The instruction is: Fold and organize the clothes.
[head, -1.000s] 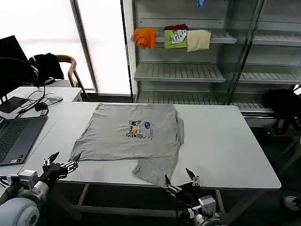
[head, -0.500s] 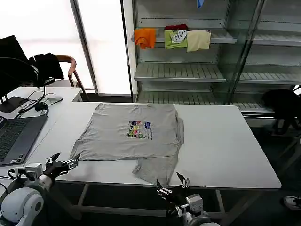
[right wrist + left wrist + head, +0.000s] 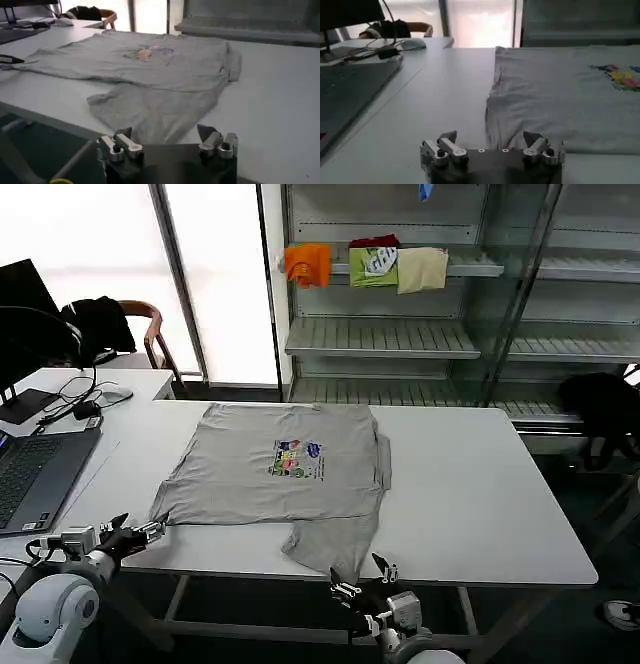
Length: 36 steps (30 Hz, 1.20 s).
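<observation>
**Grey shirt lay flat on the white table, both grippers wide open**

Grey metal fingers stood spread apart on both grippers, and nothing was held between them. The left gripper [image 3: 128, 532] sat low at the near left corner of the tabletop, just beside the near corner of the shirt's hem but not touching it. In the left wrist view the left gripper [image 3: 492, 146] had its two fingertips wide apart, with the hem corner right in front of them.

The right gripper [image 3: 362, 575] was at the near edge of the tabletop, right by the bit of shirt that reached that edge. In the right wrist view the right gripper [image 3: 168, 139] was open too, and the cloth lay just ahead of it.

The light grey shirt [image 3: 285, 469] was spread out on the white table [image 3: 480, 494], nearer the left side, with its small colourful print facing up. One sleeve lay flat, reaching to the front edge. A laptop [image 3: 30, 474] sat on the desk by the table's left edge.
</observation>
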Each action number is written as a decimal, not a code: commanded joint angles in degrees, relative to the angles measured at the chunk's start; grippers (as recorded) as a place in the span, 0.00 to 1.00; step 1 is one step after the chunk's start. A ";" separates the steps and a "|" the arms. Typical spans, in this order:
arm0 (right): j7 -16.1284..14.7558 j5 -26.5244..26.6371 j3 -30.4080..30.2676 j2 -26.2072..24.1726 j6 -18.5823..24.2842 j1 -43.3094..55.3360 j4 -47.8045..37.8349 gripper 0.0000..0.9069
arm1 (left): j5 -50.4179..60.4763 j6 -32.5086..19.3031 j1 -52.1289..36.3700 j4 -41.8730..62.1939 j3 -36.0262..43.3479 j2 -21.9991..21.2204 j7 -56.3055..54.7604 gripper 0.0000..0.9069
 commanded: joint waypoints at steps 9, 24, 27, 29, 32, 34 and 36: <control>0.15 0.79 -0.86 1.74 -0.22 1.70 -2.76 0.00 | -0.11 0.17 -0.94 1.75 1.26 -0.72 0.29 0.02; 1.00 1.06 -0.44 1.96 -0.04 2.17 -1.78 0.00 | -0.50 -0.71 -0.69 -1.45 1.52 -0.56 0.79 0.00; 0.55 1.04 -0.01 1.73 0.26 2.48 -0.96 0.00 | -1.56 -1.41 -1.25 -2.47 1.27 -0.25 0.48 0.00; 0.42 1.20 0.36 1.60 0.60 2.98 -0.79 0.00 | -2.47 -2.50 -1.46 -3.11 1.36 0.09 0.45 0.00; 0.49 1.56 1.19 1.07 0.75 3.92 0.50 0.00 | -4.67 -3.26 -2.18 -4.32 0.91 0.58 -0.18 0.00; 0.31 2.12 1.85 0.42 0.68 4.78 2.42 0.00 | -6.42 -3.30 -3.05 -4.92 0.39 0.99 -0.87 0.00; 0.25 2.59 2.35 0.06 0.60 5.94 3.30 0.00 | -7.35 -3.36 -4.00 -5.07 0.22 1.37 -0.94 0.00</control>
